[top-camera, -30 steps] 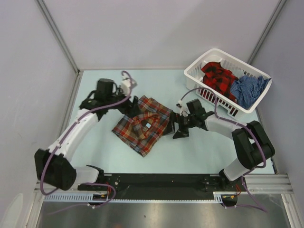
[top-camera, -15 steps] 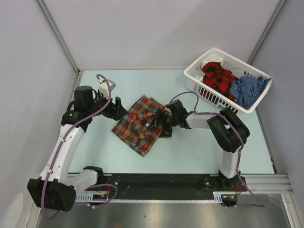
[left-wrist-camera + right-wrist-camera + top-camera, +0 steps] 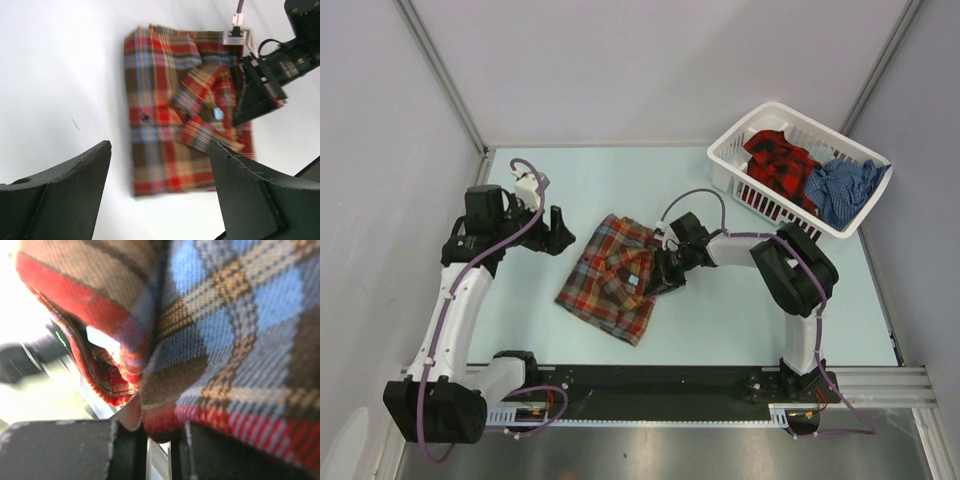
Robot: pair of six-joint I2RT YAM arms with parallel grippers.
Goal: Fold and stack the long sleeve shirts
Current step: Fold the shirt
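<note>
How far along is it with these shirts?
Done: the brown plaid shirt lies partly folded on the table. In hand: the right hand pinches its edge; the left hand hangs open. Left: the red-and-black shirt and blue shirt sit in the basket.

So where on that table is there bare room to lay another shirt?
Bare table lies behind the plaid shirt, between left gripper and basket, and nearer, right of the shirt. Crowded: the middle, where the right gripper pinches the shirt.

3 shirts: 1 brown plaid shirt [image 3: 610, 285], 1 red-and-black plaid shirt [image 3: 780, 160], 1 blue checked shirt [image 3: 842, 190]; 1 white basket [image 3: 775, 106].
</note>
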